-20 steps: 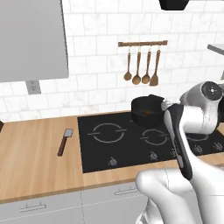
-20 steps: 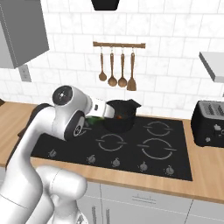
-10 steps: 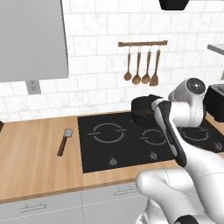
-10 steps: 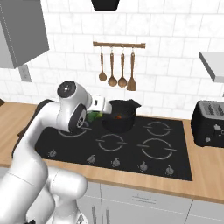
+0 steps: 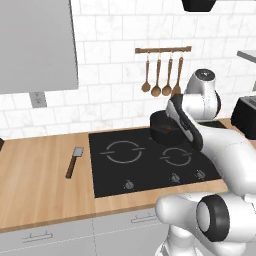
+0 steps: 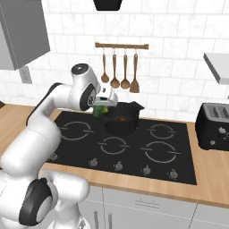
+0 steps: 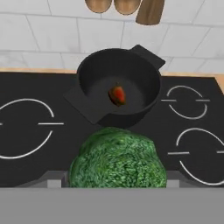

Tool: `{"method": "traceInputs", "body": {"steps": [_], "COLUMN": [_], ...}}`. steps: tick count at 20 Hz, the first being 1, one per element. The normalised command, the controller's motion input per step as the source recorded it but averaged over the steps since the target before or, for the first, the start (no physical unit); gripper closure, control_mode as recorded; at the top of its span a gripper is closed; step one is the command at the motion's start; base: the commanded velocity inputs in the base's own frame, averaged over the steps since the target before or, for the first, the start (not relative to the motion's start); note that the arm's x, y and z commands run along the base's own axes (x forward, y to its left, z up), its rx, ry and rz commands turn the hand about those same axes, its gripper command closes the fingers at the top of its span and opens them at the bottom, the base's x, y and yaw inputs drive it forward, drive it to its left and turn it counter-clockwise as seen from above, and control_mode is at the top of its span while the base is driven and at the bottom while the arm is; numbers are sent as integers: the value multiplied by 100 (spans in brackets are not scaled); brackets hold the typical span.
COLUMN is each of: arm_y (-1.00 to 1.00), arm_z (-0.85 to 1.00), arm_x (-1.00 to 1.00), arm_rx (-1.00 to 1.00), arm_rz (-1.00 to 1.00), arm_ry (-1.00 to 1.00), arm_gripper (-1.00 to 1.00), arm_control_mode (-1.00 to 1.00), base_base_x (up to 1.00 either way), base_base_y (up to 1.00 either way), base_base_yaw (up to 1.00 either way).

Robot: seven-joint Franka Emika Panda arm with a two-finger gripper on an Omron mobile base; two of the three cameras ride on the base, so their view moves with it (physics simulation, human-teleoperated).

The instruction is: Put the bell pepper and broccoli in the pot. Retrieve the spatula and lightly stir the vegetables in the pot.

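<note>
The black pot (image 7: 94, 74) stands on a back burner of the cooktop, with the small red-orange bell pepper (image 7: 117, 95) lying on its bottom. My gripper (image 6: 103, 103) hangs just left of the pot (image 6: 121, 121) and slightly above its rim, shut on the green broccoli (image 6: 100, 110). In the hand view the broccoli (image 7: 118, 159) bulges up between the fingers and hides their tips, just short of the pot's near handle. The spatula (image 5: 74, 161), grey blade and dark handle, lies on the wooden counter left of the cooktop. In the left base view my arm covers part of the pot (image 5: 162, 131).
Wooden spoons and a turner (image 6: 120, 71) hang on a rail on the tiled wall behind the pot. A dark toaster (image 6: 214, 125) stands on the counter at the right. The black cooktop (image 5: 140, 170) has knobs along its front edge. A grey wall cabinet (image 5: 35, 45) hangs upper left.
The arm has swung toward the pot, carrying the broccoli up to its near side. The spatula and the bell pepper have stayed put.
</note>
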Motion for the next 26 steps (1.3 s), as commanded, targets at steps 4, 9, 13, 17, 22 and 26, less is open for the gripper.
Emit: {"method": "traceInputs", "body": {"steps": [4, 9, 13, 17, 22, 26], "arm_y": [0, 0, 0, 0, 0, 0], "arm_z": [-21, -41, -7, 0, 0, -5], "arm_x": [26, 14, 34, 43, 37, 29], "arm_rx": [-4, -14, -10, -2, 0, 0], "arm_rz": [0, 1, 1, 0, 0, 0], "arm_ry": [0, -2, 0, 0, 3, 2], "arm_gripper": [100, 100, 100, 100, 100, 100], "arm_control_mode": [-100, -100, -100, -100, -100, -100], "base_base_x": [0, 0, 0, 0, 0, 0], "base_base_y": [0, 0, 0, 0, 0, 0], "base_base_yaw": [0, 0, 0, 0, 0, 0]}}
